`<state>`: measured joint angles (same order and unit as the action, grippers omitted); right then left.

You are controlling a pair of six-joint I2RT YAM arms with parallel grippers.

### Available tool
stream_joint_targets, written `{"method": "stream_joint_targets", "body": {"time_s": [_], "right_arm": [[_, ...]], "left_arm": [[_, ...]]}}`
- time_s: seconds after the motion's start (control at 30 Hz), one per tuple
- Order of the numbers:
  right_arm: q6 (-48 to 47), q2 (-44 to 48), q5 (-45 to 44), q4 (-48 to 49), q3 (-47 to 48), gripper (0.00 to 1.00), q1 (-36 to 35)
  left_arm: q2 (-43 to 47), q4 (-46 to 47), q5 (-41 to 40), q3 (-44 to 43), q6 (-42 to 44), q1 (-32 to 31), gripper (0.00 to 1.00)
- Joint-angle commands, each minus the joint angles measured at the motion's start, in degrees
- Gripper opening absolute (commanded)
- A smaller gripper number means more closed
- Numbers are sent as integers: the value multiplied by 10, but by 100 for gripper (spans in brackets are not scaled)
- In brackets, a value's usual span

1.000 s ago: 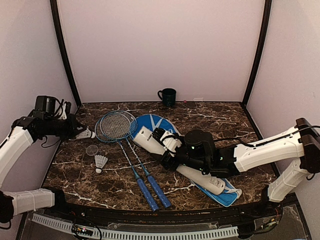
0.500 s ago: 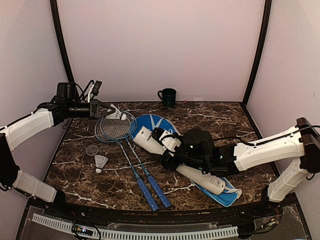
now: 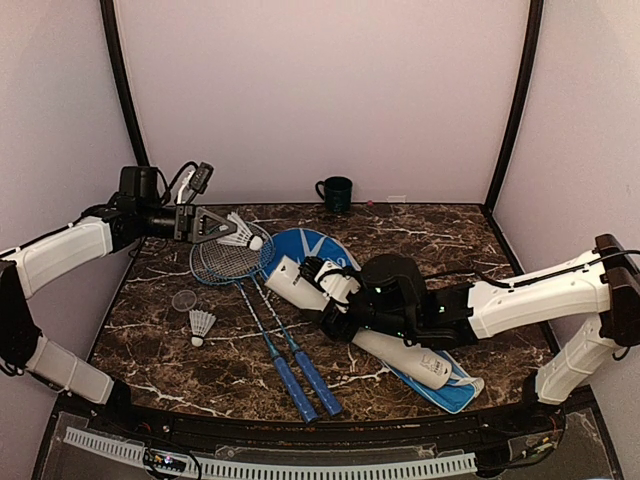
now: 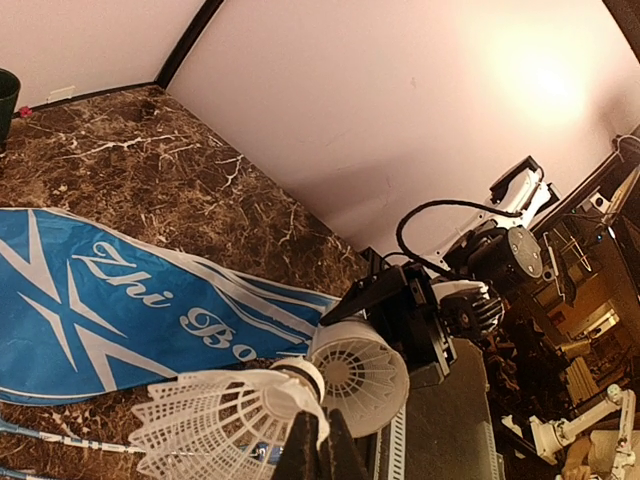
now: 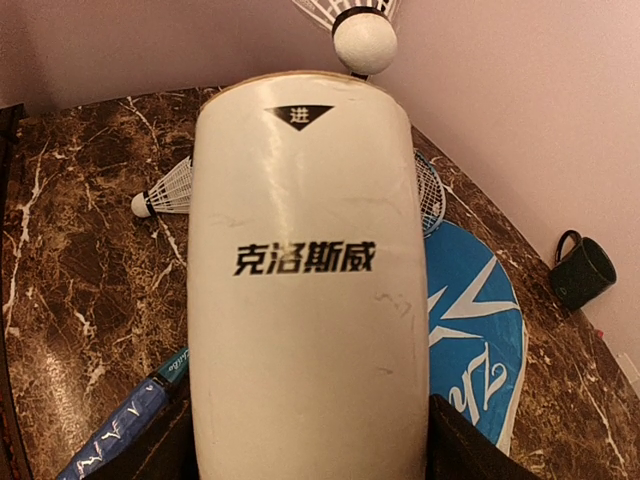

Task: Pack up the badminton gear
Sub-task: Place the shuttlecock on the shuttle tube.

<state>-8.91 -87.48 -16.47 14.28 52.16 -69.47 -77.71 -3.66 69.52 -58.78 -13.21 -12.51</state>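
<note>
Since a second ago our left hand [image 3: 220, 228] has swung in from the desk's [image 3: 450, 240] left edge. It now hangs over the rackets [image 3: 232, 258], shut tight on a shuttlecock [image 3: 243, 234] whose cork points toward the tube [image 3: 292, 280], not touching it. Our right hand [image 3: 328, 297] clasps the tube, tilted above the cover [image 3: 305, 243]. A second shuttlecock [image 3: 201, 324] lies left of the rackets.

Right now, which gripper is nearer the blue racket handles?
Right. The right gripper, around the white tube, is just beyond the handles; the left gripper holds a shuttlecock above the racket heads.
</note>
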Motion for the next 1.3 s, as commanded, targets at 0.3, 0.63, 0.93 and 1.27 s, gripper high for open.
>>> {"method": "stream_joint_targets", "body": {"time_s": [0.3,0.63,0.93,1.27], "right_arm": [[0,-13,5,20,29,72,-1],[0,-23,7,25,35,72,-1],[2,-31,4,28,44,72,-1],[4,-34,3,43,48,72,-1]], "left_arm": [[-17,-70,40,-12,63,-52,0],[-29,-81,55,-14,70,-82,0],[-36,-88,59,-16,77,-106,0],[-57,-92,59,-16,77,-134,0]]}}
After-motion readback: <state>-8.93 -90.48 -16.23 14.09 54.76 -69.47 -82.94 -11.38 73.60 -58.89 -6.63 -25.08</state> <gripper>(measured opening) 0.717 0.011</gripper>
